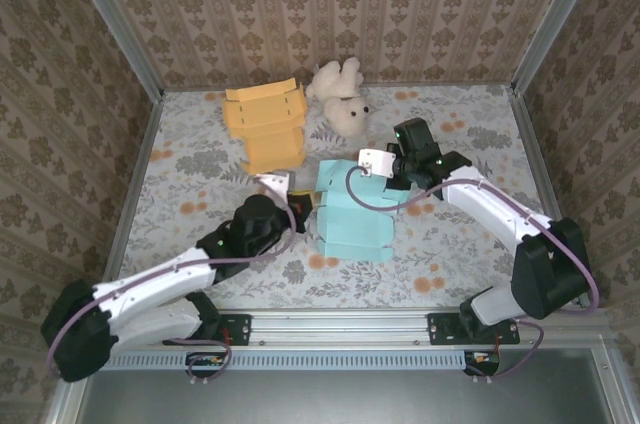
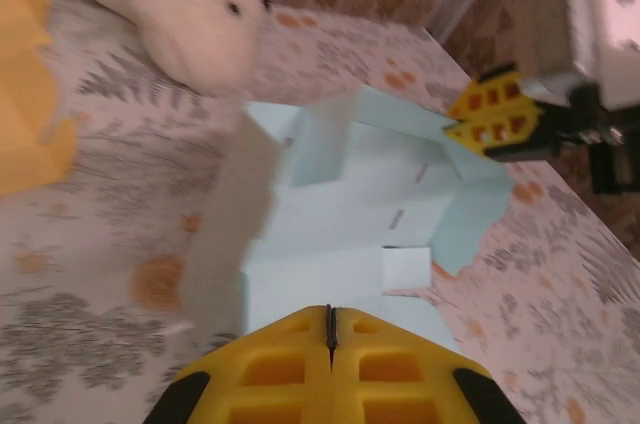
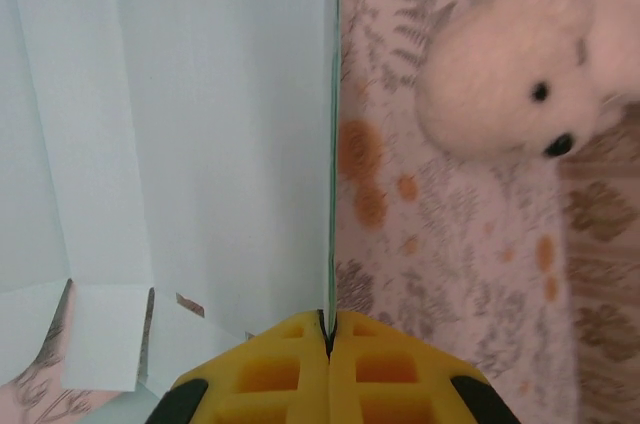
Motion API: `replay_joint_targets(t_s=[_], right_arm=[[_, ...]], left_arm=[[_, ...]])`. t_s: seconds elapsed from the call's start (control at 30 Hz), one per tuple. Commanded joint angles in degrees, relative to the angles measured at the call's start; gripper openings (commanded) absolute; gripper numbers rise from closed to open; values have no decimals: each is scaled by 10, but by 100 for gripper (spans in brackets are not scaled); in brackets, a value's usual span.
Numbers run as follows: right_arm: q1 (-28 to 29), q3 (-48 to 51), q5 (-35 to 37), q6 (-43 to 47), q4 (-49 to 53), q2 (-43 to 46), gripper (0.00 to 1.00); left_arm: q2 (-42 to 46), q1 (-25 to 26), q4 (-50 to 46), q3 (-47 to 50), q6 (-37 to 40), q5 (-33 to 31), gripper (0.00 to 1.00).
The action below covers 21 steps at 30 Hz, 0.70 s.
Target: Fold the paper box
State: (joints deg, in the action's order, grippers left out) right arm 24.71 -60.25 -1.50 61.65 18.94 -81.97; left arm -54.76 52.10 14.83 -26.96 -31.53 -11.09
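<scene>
While the blue paper box (image 1: 352, 214) lies part-folded mid-table, btwn the two arms, we see a gripper at each side of it. The left gripper (image 1: 305, 204) is at the box's left edge. In its wrist cam the yellow pads (image 2: 285, 369) are pressed together, w/ the box just beyond them. The right gripper (image 1: 390, 176) is at the upper-right corner, its pads (image 3: 390, 374) clamped on an upright flap seen edge-on. Behind the box, near the back wall, a yellow paper box (image 1: 268, 124) lies beside a white plush toy (image 1: 340, 99). A floral table cover (image 1: 460, 244) sits underneath.
</scene>
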Motion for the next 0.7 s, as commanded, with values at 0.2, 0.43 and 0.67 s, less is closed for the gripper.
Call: replay_joint_targets(t_s=[0.2,0.43,0.67], right_arm=[[76,101,109,121,-262,42,0],[95,136,130,174,-310,3,0],[104,180,164,224,-409,-46,0]], left_arm=[[2,-63,36,79,39,-60,2],[-3,-78,96,115,98,-68,2],[-48,-100,170,140,112,-28,2]])
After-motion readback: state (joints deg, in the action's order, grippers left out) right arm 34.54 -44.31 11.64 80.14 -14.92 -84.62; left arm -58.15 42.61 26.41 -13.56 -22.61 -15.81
